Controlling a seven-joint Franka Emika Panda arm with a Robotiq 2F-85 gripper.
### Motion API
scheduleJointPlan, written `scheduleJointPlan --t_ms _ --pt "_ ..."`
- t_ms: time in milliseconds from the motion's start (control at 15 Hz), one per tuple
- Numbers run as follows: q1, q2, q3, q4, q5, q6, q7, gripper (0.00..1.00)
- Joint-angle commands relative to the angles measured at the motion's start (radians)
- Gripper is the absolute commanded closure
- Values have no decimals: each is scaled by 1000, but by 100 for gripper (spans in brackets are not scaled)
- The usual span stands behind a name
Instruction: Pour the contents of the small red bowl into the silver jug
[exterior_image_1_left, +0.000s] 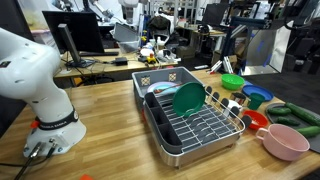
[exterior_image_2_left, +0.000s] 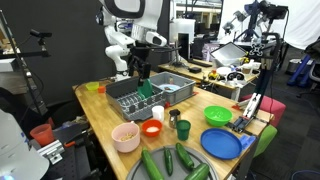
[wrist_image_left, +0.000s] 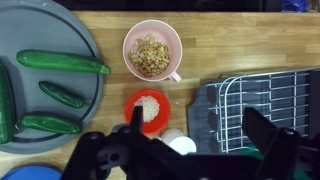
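The small red bowl (wrist_image_left: 147, 108) holds pale grains and stands on the wooden table between the pink cup and the dish rack. It shows in both exterior views (exterior_image_2_left: 152, 128) (exterior_image_1_left: 255, 120). The silver jug (exterior_image_2_left: 183, 129) stands just beside the red bowl. In the wrist view only pale round rims (wrist_image_left: 176, 140) show there, partly hidden by my gripper. My gripper (wrist_image_left: 200, 135) is open and empty, high above the table. One finger hangs over the red bowl's edge, the other over the rack. In an exterior view the gripper (exterior_image_2_left: 140, 68) hangs above the rack.
A pink cup (wrist_image_left: 152, 52) holds nuts. A grey plate (wrist_image_left: 60, 30) holds several cucumbers. A dish rack (wrist_image_left: 262, 100) on a grey tray holds a green plate (exterior_image_1_left: 187, 98). A green bowl (exterior_image_2_left: 217, 116), a blue plate (exterior_image_2_left: 222, 144) and a green cup (exterior_image_2_left: 158, 113) stand nearby.
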Motion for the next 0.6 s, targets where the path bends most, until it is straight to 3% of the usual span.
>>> scheduleJointPlan --t_ms 0,200,533 --pt "-23 26 5 10 51 13 -2 0" --pt "-32 81 -1 17 101 83 -34 0" --pt "-42 227 20 56 81 193 -111 0"
